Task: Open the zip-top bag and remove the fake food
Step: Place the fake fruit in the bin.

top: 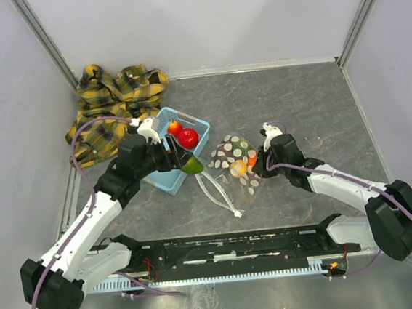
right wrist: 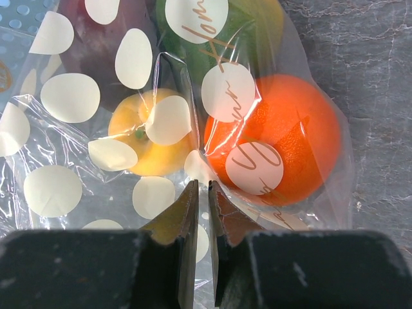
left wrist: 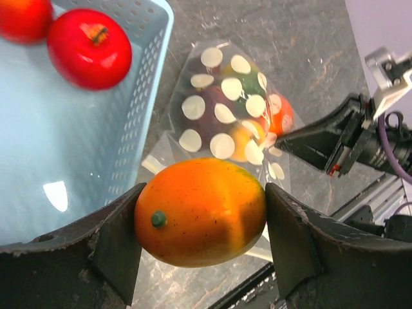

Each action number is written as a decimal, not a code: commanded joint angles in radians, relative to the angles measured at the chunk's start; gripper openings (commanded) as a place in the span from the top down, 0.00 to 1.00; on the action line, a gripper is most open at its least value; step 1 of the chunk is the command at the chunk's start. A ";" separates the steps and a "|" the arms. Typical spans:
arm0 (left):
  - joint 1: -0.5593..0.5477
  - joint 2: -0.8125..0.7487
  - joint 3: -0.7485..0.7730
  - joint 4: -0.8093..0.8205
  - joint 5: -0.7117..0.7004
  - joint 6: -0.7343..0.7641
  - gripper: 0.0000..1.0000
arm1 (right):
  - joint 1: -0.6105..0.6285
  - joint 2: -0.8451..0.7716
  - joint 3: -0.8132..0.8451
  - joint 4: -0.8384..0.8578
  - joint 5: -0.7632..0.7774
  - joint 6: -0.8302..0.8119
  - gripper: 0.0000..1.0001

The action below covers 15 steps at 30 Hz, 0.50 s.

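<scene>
The zip-top bag [top: 234,163] lies on the table right of the basket, clear with white dots. Inside the bag [right wrist: 71,96] I see fake food: an orange fruit [right wrist: 277,129], a yellow one [right wrist: 138,138], a green one [right wrist: 193,51] and a dark maroon one [right wrist: 84,45]. My right gripper [right wrist: 201,187] is shut on a fold of the bag's plastic at the right side [top: 260,165]. My left gripper [left wrist: 201,215] is shut on an orange-yellow mango [left wrist: 199,212], held above the table by the basket's near right corner [top: 189,163].
The light blue slotted basket [top: 166,179] holds two red fruits [top: 188,138] [top: 175,127]. A yellow plaid cloth [top: 113,98] is bunched at the back left. The black rail [top: 229,247] runs along the near edge.
</scene>
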 commanded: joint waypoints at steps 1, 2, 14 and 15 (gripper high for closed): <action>0.076 0.027 0.046 0.085 0.082 0.053 0.60 | -0.003 -0.024 -0.006 0.032 0.011 -0.016 0.82; 0.093 0.035 0.044 0.096 0.079 0.057 0.60 | -0.004 -0.024 -0.007 0.033 0.011 -0.016 0.82; 0.175 0.176 0.064 0.150 -0.145 0.172 0.61 | -0.004 -0.022 -0.008 0.041 0.006 -0.019 0.82; 0.178 0.187 0.061 0.163 -0.159 0.176 0.61 | -0.003 -0.021 -0.008 0.044 0.005 -0.019 0.82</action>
